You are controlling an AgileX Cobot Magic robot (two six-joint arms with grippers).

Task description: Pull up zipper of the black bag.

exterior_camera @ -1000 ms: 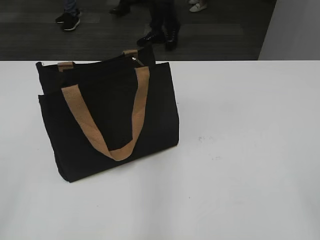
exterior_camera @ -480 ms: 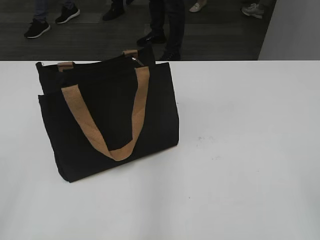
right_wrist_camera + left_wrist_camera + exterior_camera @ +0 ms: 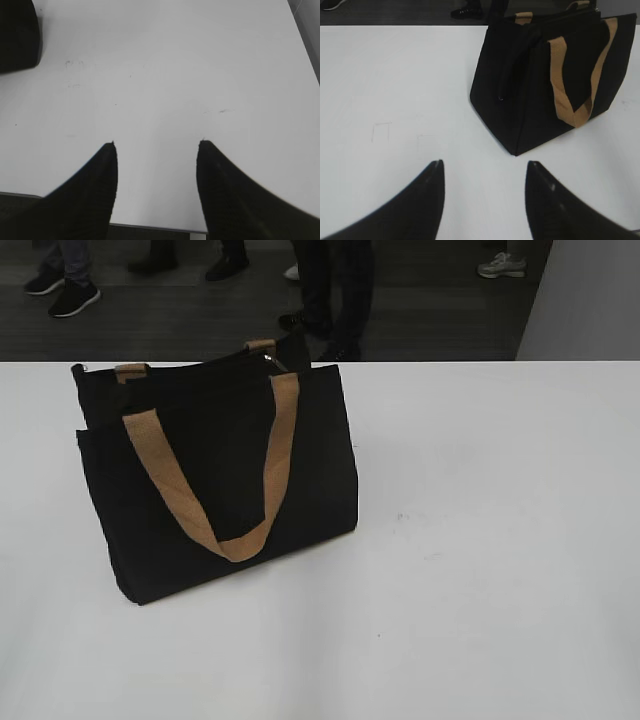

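The black bag (image 3: 220, 470) stands upright on the white table (image 3: 480, 540), left of centre, with a tan strap handle (image 3: 215, 480) hanging down its front. A small silvery metal pull (image 3: 270, 359) shows on the zipper at the top rim, near the right end. The bag also shows in the left wrist view (image 3: 550, 80), ahead and to the right of my open, empty left gripper (image 3: 485, 167). A corner of the bag (image 3: 17, 35) shows at the top left of the right wrist view. My right gripper (image 3: 157, 145) is open and empty over bare table near the front edge. Neither gripper shows in the exterior view.
People's legs and shoes (image 3: 330, 290) stand on the dark floor beyond the table's far edge. A grey wall panel (image 3: 585, 300) is at the back right. White table top lies right of the bag.
The bag has not moved; both grippers have shifted slightly. The people's feet behind the table have shifted.
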